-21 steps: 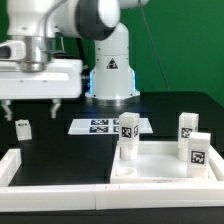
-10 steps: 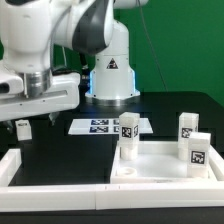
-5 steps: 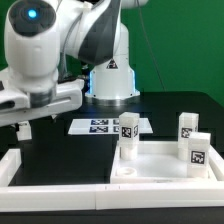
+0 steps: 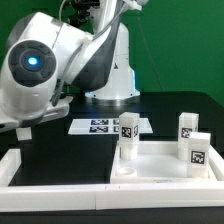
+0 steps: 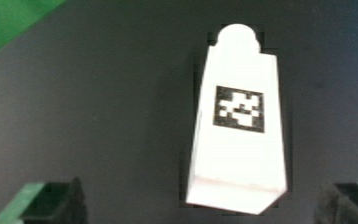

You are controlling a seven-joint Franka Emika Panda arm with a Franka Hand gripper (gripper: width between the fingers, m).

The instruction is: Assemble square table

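Observation:
The white square tabletop (image 4: 158, 168) lies at the exterior view's right. Three tagged white legs stand on it: one (image 4: 128, 136) at its left corner, two (image 4: 186, 127) (image 4: 198, 150) at its right. A fourth tagged leg (image 4: 22, 131) is loose on the black table at the far left. My gripper (image 4: 25, 124) is down over this leg, mostly hidden by the arm. In the wrist view the leg (image 5: 243, 118) lies between my open dark fingers (image 5: 51, 202), its flat end level with the fingertips. My gripper (image 5: 202, 205) is not closed on it.
The marker board (image 4: 100, 126) lies flat behind the tabletop. White L-shaped border rails (image 4: 50, 172) run along the table's front and left. The robot's base (image 4: 112, 75) stands at the back before a green wall.
The arm has swung to the exterior view's left and tilted down over the loose leg. The gripper has dropped around it. The tabletop and its three legs have not moved.

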